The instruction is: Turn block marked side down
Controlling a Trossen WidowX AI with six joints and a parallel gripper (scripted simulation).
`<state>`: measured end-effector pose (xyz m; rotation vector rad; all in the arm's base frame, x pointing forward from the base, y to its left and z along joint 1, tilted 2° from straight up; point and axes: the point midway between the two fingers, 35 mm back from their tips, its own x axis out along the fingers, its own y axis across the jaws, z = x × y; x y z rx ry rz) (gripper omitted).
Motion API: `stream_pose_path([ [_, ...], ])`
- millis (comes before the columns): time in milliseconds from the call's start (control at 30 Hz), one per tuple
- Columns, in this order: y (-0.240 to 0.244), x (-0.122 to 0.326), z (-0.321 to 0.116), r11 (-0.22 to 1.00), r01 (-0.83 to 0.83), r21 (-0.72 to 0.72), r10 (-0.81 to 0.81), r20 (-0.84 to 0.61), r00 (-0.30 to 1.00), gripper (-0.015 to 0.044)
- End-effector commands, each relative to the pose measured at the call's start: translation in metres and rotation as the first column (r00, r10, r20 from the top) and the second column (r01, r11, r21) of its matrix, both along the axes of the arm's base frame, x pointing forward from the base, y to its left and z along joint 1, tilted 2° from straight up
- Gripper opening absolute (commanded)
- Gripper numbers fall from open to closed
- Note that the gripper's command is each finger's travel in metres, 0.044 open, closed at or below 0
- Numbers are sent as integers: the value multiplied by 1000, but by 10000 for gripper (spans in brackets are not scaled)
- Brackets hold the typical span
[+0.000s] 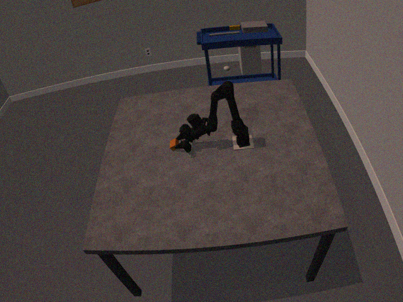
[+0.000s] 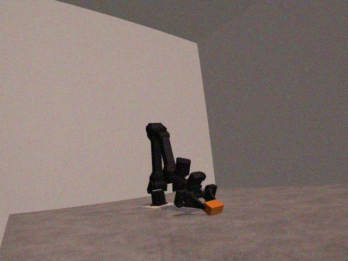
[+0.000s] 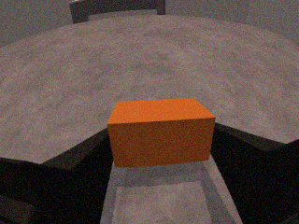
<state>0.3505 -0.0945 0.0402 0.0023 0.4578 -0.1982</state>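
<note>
An orange block [image 1: 172,143] [image 2: 213,209] [image 3: 161,144] is held at the end of the arm, tilted, low over the grey-brown table [image 1: 211,201] [image 2: 140,238] [image 3: 163,61]. My gripper [image 1: 177,143] [image 2: 209,204] [image 3: 160,131] is shut on the block, with a black finger at each of its ends. The gripper leans far over and points outward, away from the arm's base. No mark shows on the block faces in view; its other faces are hidden. I cannot tell whether its lowest edge touches the table.
The arm's base stands on a pale plate [image 1: 236,147] [image 2: 153,207], to the right of the block in the top view. A blue cart [image 1: 240,42] with a grey box [image 1: 254,26] stands beyond the table's back edge.
</note>
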Motion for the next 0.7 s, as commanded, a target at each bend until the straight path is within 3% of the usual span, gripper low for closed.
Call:
stream_pose_path([
  [0,2,-4,0,1000,-6,-5,6,26,1000,0],
  [533,2,-5,3,1000,-7,-10,8,54,999,0],
  [667,2,-5,3,1000,-7,-10,8,54,999,105],
])
